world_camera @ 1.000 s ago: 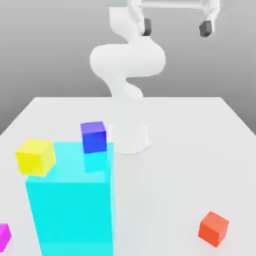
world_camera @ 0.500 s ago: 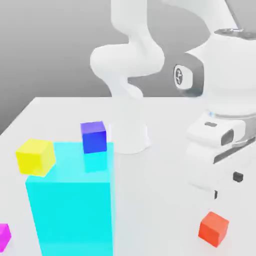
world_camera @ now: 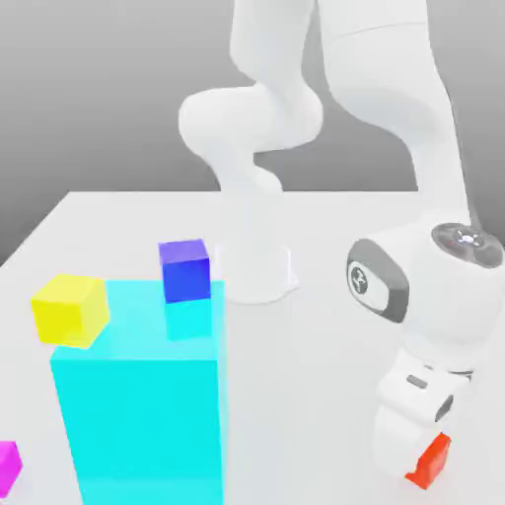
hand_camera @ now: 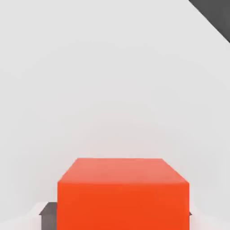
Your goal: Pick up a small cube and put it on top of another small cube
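We position the gripper (hand_camera: 119,214) over the small cube (hand_camera: 122,193), which rests on the table (world_camera: 325,247); finger state: cannot tell. Lifting and stacking on another cube remain.

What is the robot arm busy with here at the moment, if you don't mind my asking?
The white arm is bent low over the red-orange cube near the table's front edge on the exterior view's right. The hand view looks straight onto that cube, and the cube sits on the table, not lifted. A blue cube, a yellow cube, a magenta cube and a big cyan block stand untouched on the exterior view's left.
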`<action>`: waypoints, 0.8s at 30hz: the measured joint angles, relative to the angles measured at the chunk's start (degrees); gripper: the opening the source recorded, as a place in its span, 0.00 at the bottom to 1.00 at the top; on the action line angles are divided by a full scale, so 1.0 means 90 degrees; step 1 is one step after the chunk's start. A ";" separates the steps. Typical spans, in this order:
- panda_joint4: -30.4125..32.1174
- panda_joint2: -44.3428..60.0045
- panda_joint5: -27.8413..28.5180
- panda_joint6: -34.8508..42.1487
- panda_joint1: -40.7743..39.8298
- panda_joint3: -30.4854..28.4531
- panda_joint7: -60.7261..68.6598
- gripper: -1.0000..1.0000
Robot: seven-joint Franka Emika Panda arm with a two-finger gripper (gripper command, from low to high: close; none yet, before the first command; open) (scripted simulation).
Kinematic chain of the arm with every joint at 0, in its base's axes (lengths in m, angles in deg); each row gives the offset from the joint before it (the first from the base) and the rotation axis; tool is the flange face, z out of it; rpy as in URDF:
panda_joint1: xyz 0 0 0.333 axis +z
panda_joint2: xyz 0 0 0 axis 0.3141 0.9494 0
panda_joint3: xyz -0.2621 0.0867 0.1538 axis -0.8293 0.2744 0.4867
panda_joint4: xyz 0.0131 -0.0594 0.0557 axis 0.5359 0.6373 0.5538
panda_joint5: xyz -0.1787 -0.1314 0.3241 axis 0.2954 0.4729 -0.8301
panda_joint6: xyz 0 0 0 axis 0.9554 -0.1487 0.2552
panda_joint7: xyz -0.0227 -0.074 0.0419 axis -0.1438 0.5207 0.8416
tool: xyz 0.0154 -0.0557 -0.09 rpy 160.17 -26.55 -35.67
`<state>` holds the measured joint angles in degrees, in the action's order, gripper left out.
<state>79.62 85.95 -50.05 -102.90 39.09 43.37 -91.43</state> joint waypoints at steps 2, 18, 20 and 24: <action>0.0071 -0.0351 -0.0068 0.0280 -0.0059 0.0075 0.0054 0.00; 0.0386 -0.4015 -0.0732 0.3611 -0.1571 -0.0672 -0.1268 0.00; 0.0412 -0.4478 -0.0668 0.4046 -0.1815 -0.0791 -0.1605 0.00; 0.0463 -0.5406 -0.0512 0.4918 -0.2372 -0.0966 -0.2306 0.00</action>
<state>83.78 37.29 -54.66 -58.64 17.75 34.68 -112.18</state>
